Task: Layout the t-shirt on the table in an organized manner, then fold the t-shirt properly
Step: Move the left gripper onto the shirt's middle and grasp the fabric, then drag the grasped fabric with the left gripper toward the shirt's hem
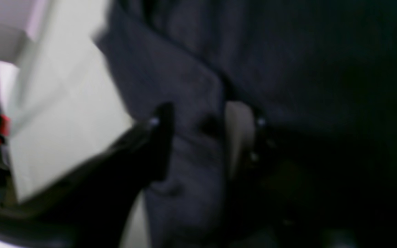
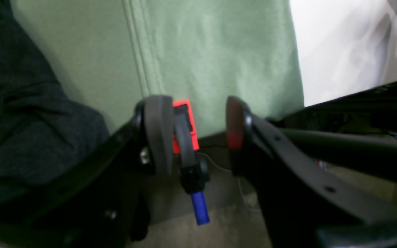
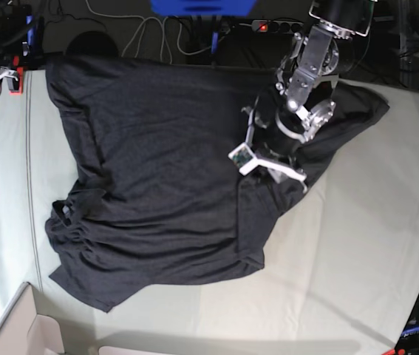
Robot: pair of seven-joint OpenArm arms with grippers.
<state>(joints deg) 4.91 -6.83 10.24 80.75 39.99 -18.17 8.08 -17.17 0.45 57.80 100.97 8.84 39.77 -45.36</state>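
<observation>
The black t-shirt (image 3: 157,148) lies spread and wrinkled over the pale green table (image 3: 372,244), with bunched folds at its near left corner. My left gripper (image 3: 268,164) is down on the shirt's right part. In the blurred left wrist view the left gripper (image 1: 200,134) has its fingers apart, with dark t-shirt (image 1: 288,69) fabric between and under them and the table (image 1: 64,113) to the left. My right gripper (image 2: 196,120) stands open and empty over the table (image 2: 212,51) edge, with a part of the t-shirt (image 2: 19,120) to its left.
A red clamp (image 2: 184,124) with a blue handle grips the table edge just behind the right gripper; the clamp (image 3: 15,83) shows at the far left corner. A cardboard box (image 3: 17,329) stands at the near left. Cables and a power strip (image 3: 276,26) run behind the table.
</observation>
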